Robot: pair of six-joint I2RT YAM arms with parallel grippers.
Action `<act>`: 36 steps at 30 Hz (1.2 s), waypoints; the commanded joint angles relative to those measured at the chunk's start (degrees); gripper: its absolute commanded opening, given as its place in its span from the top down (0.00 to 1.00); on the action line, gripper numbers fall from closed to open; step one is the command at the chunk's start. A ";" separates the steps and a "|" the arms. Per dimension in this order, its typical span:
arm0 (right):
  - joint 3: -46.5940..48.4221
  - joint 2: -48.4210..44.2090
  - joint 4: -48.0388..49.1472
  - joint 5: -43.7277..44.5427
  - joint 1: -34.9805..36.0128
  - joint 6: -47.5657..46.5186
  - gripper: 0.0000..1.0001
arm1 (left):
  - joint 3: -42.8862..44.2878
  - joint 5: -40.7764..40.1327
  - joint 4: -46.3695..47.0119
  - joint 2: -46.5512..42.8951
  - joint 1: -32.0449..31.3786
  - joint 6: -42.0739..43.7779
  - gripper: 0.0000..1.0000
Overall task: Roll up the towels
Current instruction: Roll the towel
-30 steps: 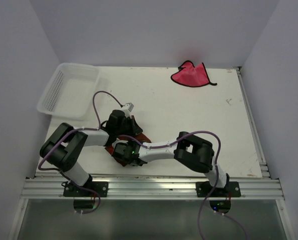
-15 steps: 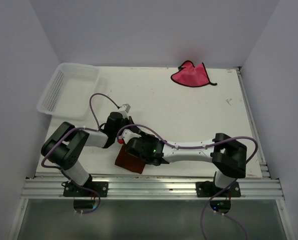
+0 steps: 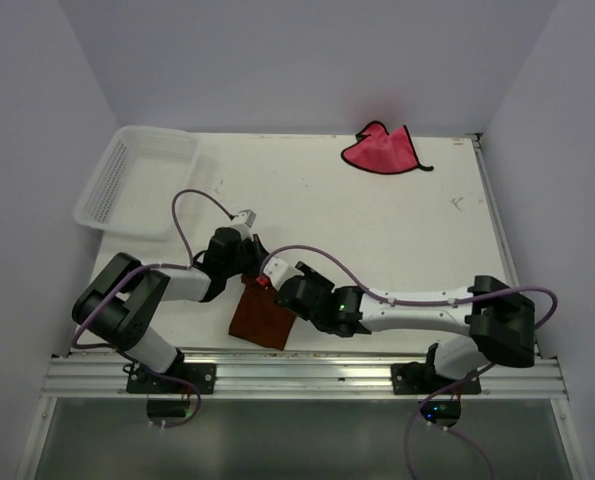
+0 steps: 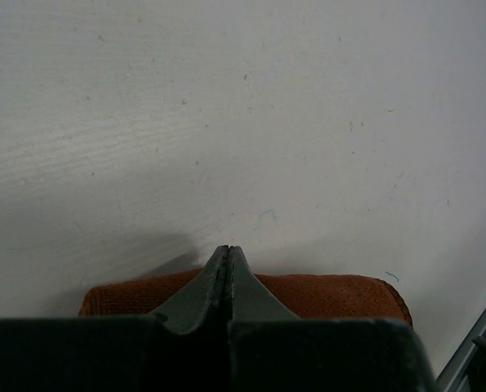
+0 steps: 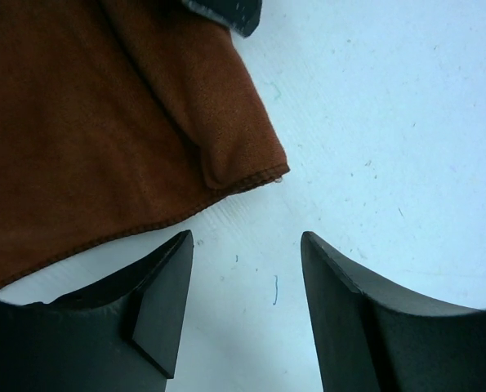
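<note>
Left wrist view, bottom: rust towel [image 4: 324,296] shows as thin strip only, rest hidden behind left gripper [image 4: 229,269] and cut by bottom edge.
Right wrist view: same towel cut by left and top edges. Dark part [image 5: 226,12] at top edge too cropped to identify. Finger bases of right gripper [image 5: 247,241] cut by bottom edge.
Top view, lower centre: towel's upper edge hidden under arms.
Top view, upper right: pink towel [image 3: 380,150] edging too small to tell.

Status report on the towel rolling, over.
Left gripper shut at folded edge of brown towel. Right gripper open, empty, beside its corner. Pink towel far side, not rolled.
</note>
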 commanded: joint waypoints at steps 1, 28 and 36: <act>-2.33 -7.92 5.20 -5.49 -1.51 2.85 0.41 | -0.40 -1.24 0.15 -1.58 0.04 0.95 1.00; 2.40 8.05 19.00 -65.97 -31.31 15.50 0.36 | -5.32 -4.40 -0.28 -7.20 -6.02 0.51 1.00; 1.52 11.40 18.48 -65.45 -31.40 15.86 0.36 | -5.05 -4.75 -0.73 -8.61 -6.20 0.69 1.00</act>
